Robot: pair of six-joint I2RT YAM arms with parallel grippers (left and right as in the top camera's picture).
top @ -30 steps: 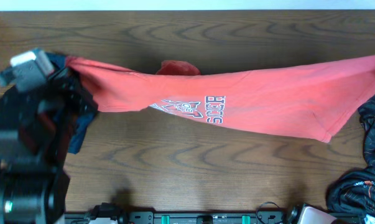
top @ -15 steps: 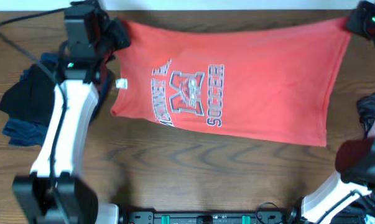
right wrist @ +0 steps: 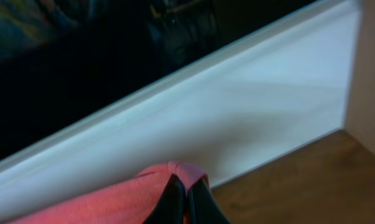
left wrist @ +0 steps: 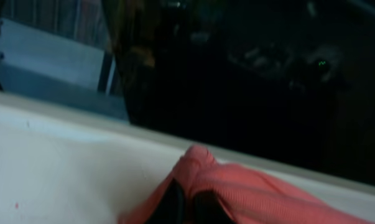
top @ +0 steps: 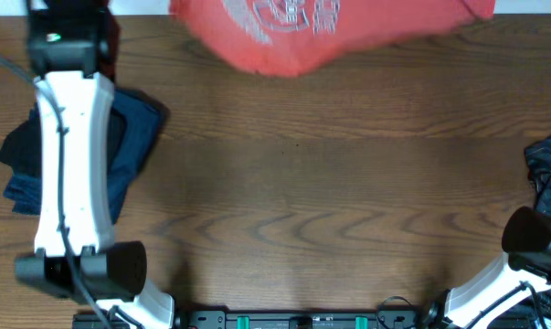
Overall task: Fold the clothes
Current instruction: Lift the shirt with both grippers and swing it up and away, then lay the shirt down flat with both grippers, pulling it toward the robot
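The coral-red T-shirt [top: 330, 32] with white lettering hangs at the far edge of the table, mostly cut off by the top of the overhead view. My left gripper [left wrist: 186, 202] is shut on one corner of the T-shirt [left wrist: 255, 190]. My right gripper [right wrist: 186, 199] is shut on another corner of the T-shirt [right wrist: 112, 202]. Both grippers are past the top edge of the overhead view; only the left arm [top: 69, 137] and the right arm base [top: 531, 247] show there.
A pile of black and navy clothes [top: 133, 137] lies at the left under the left arm. More dark clothes [top: 549, 169] lie at the right edge. A white wall [right wrist: 237, 106] runs behind the table's far edge.
Both grippers have carried the T-shirt up and away toward the far edge, out of the top of the overhead view. The shirt went from stretched across mid-table to spread, then mostly out of frame.
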